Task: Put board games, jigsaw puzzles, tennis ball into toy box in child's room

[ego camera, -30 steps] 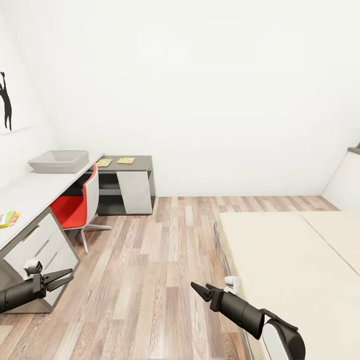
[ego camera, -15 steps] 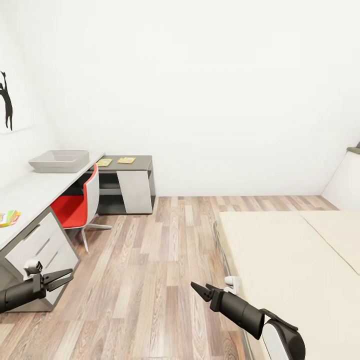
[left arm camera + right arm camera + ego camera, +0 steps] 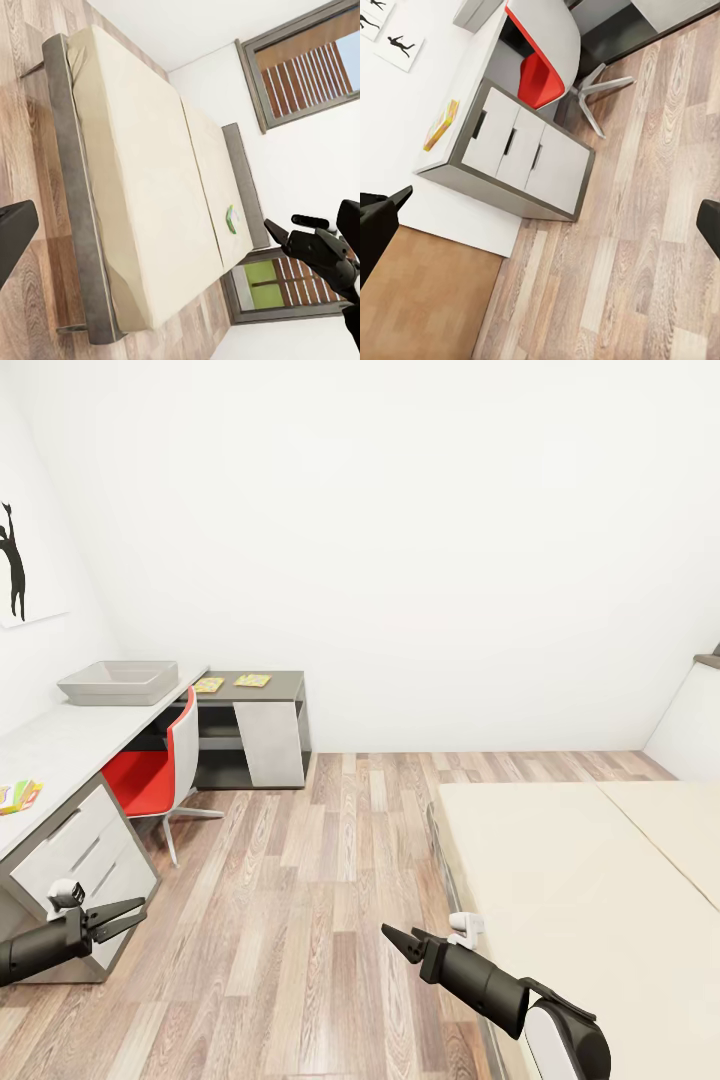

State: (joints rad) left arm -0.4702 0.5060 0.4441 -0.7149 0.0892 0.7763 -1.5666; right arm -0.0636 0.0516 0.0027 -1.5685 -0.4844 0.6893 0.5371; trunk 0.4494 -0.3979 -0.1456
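The toy box rests at the far end of the pale table. Two jigsaw puzzles lie flat on the lower dark section. A thin multicoloured item lies at the table's near end; I cannot tell whether it is a game or a puzzle. The bed is at the right. In the left wrist view a white-and-green board game lies on the mattress near the headboard. My left gripper and right gripper hang open and empty over the floor. The tennis ball is out of view.
A red and white swivel chair stands tucked at the table. A drawer unit sits under the table's near end, close to my left gripper. Wood-plank floor runs between table and bed.
The head view has turned very slightly, showing a little more of the left wall. Both arms and all the things keep their places.
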